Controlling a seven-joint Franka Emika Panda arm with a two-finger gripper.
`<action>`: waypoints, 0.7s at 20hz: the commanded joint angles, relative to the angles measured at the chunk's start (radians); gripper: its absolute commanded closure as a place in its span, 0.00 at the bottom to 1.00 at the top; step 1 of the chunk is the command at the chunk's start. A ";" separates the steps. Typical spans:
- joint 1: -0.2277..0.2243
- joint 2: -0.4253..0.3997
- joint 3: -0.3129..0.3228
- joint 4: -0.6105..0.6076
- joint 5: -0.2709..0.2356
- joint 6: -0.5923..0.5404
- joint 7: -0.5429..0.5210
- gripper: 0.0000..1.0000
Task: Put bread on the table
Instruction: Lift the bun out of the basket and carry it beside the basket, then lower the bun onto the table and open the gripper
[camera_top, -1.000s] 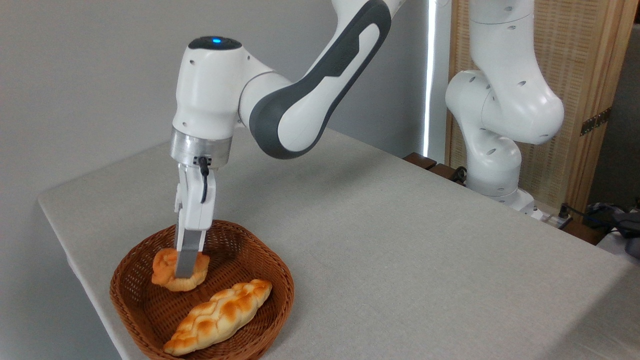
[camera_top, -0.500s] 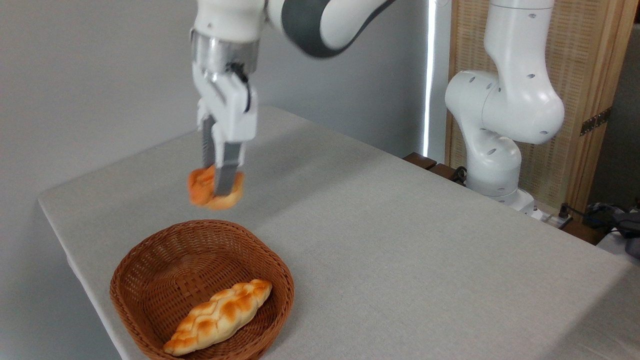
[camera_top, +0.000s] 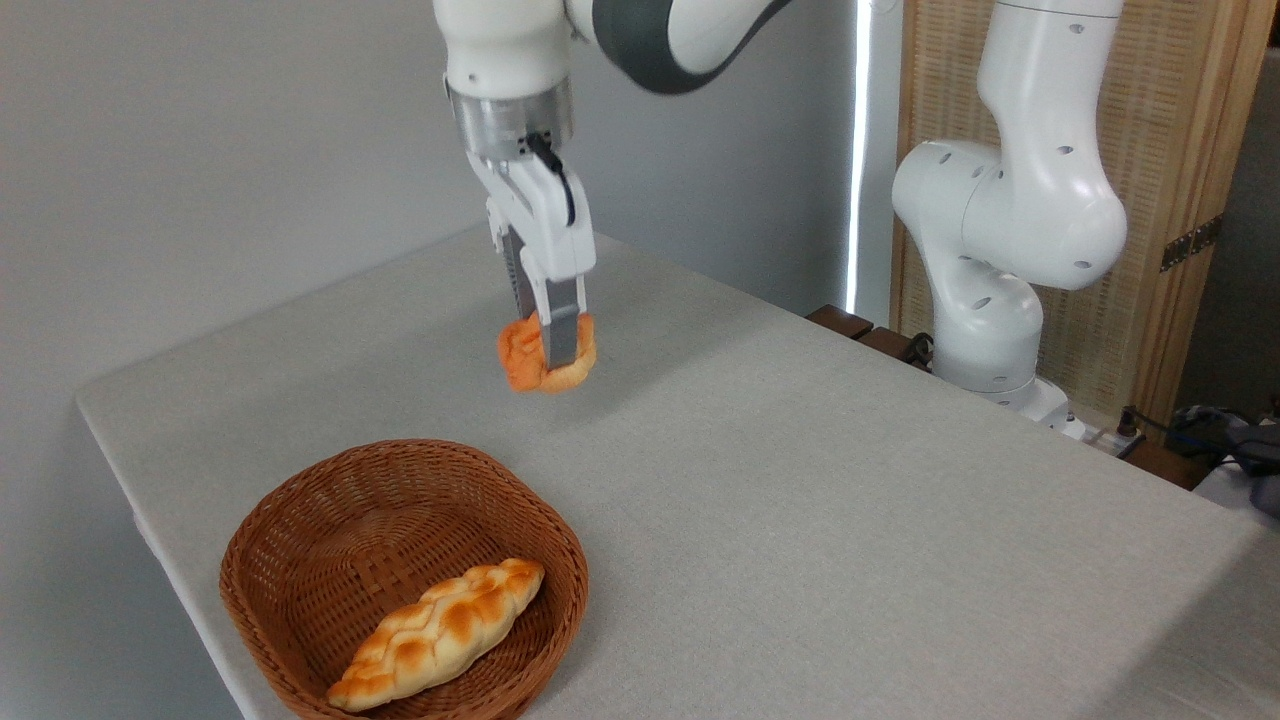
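The small orange-golden bread (camera_top: 522, 358) hangs in the air above the light grey table (camera_top: 800, 500), tilted on its side. My gripper (camera_top: 553, 352) points down from the arm at the top and is shut on the bun, one finger crossing its front. The bun is clear of the tabletop and sits up and to the right of the basket.
A brown wicker basket (camera_top: 300, 560) stands near the table's front left corner, with a long braided loaf (camera_top: 440, 632) lying in it. The arm's white base (camera_top: 985, 330) rises at the table's far right edge. Cables and dark items (camera_top: 1220, 440) lie at the right.
The bun has been lifted out of the basket, then carried up and to the right over the table. The braided loaf and basket have stayed put.
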 joint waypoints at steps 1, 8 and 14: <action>-0.021 0.004 0.005 -0.061 -0.008 0.111 -0.011 0.43; -0.044 0.022 0.001 -0.126 -0.008 0.170 -0.005 0.17; -0.047 0.031 -0.001 -0.167 0.028 0.226 0.003 0.10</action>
